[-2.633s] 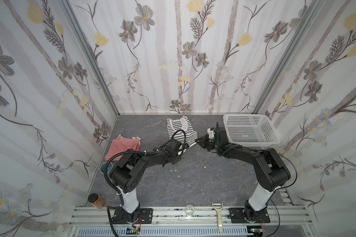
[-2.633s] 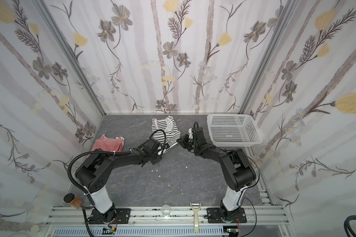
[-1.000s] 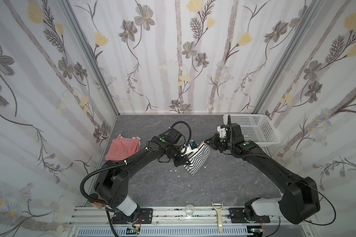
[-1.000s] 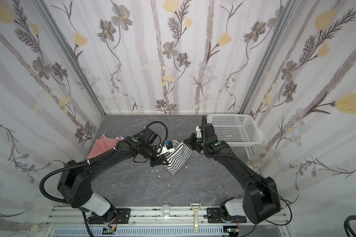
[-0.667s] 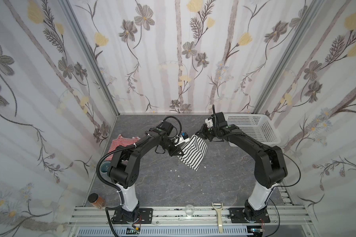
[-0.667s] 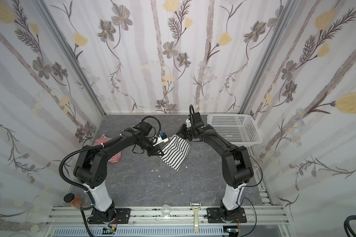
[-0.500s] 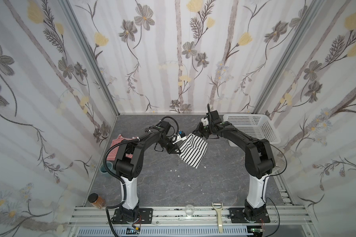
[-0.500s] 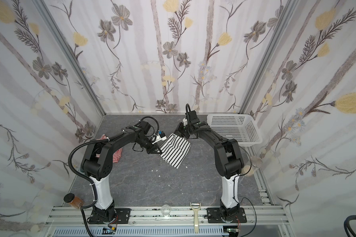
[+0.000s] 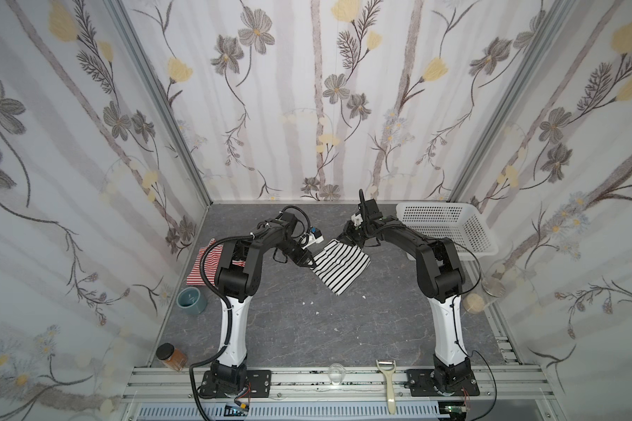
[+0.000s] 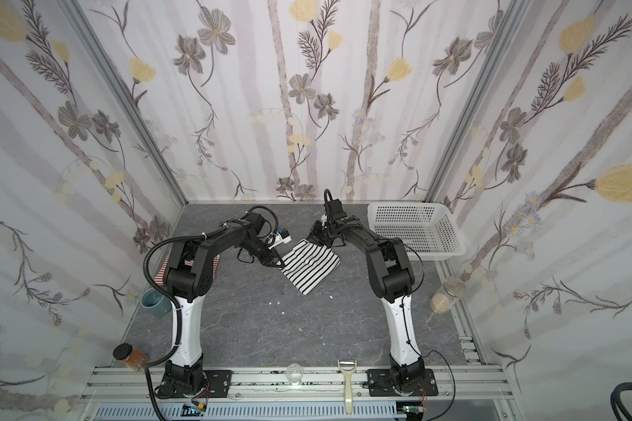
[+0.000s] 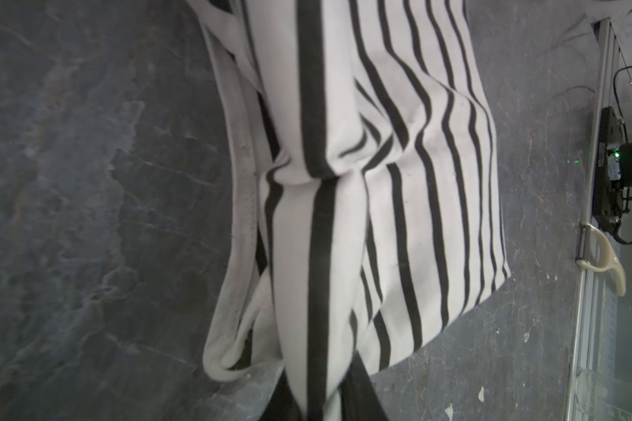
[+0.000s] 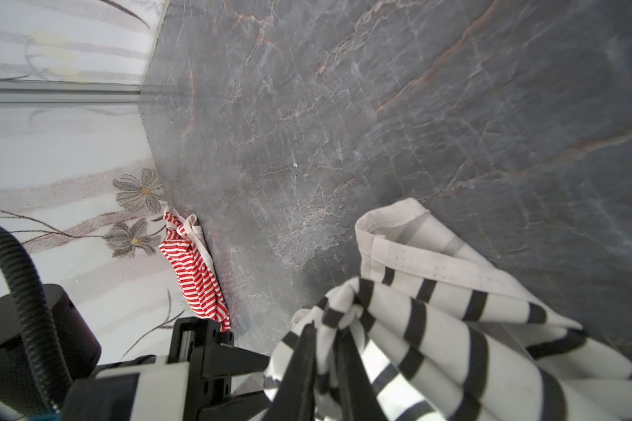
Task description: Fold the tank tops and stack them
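**Black-striped top pinched by both grippers, mid-table**

Left gripper (image 9: 308, 259) and right gripper (image 9: 340, 238) each pinch an upper edge of the black-striped top (image 9: 342, 266). They sit close together, centre of the table, towards the far side. The two-point hold looks meant to spread the cloth so it goes down flat for a fold. Right fingers (image 12: 301, 364) are pressed on a bunched edge, with cloth between them and spilling past the tips. In the left wrist view the fabric runs out from between the tips and hangs away, creased mid-panel. The body trails near-right of both grippers; can't tell if its low corner touches the table (image 9: 307, 328). Red top (image 9: 199, 269) is crumpled at the left wall, not yet folded
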You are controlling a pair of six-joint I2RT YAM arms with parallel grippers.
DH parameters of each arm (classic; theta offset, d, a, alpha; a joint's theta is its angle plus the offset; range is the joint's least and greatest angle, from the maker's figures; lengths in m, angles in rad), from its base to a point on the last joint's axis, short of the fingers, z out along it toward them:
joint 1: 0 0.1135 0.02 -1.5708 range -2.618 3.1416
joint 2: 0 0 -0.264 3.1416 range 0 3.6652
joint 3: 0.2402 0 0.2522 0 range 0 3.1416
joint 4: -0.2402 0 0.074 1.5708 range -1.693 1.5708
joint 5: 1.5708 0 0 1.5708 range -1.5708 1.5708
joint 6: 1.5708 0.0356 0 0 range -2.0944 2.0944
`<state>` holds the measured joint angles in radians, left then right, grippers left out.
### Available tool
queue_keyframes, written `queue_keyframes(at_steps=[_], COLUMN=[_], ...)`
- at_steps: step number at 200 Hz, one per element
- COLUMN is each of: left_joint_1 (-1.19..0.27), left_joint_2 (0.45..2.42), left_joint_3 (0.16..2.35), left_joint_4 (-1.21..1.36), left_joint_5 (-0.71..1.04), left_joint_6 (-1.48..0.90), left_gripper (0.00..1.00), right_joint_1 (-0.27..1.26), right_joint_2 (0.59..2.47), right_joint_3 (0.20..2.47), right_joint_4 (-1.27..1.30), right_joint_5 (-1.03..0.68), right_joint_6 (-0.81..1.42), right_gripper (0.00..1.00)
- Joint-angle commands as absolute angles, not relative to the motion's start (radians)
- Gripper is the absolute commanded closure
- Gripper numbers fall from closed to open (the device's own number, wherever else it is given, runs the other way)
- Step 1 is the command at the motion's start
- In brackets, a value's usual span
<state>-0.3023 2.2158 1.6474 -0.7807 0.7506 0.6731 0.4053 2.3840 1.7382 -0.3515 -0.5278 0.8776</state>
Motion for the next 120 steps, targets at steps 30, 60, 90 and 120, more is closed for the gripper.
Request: queue_keyframes(at_steps=[30,60,90,120], left_joint_1=[-0.302,-0.3,-0.302,-0.329], left_joint_2=[2.277,2.271,2.162,2.04], left_joint_3=[1.753,1.768,1.658,1.545], left_joint_4=[-0.756,-0.685,-0.552,-0.513], left_joint_5=[0.689,0.56,0.396,0.426], left_joint_6=[0.557,0.444,0.333,0.329], left_gripper=[0.69,0.67,0.66,0.65], right_joint_1=[0.403,0.421,0.449,0.473], right_joint_2=[2.391,2.305,2.213,2.217], right_joint_3=[1.753,1.692,1.612,1.597], right_joint_4=[-0.331,-0.329,-0.32,-0.312], right_joint_5=[-0.485,-0.414,-0.307,-0.288], right_joint_6=[0.822,0.781,0.742,0.704], right_gripper=[0.67,0.62,0.62,0.7])
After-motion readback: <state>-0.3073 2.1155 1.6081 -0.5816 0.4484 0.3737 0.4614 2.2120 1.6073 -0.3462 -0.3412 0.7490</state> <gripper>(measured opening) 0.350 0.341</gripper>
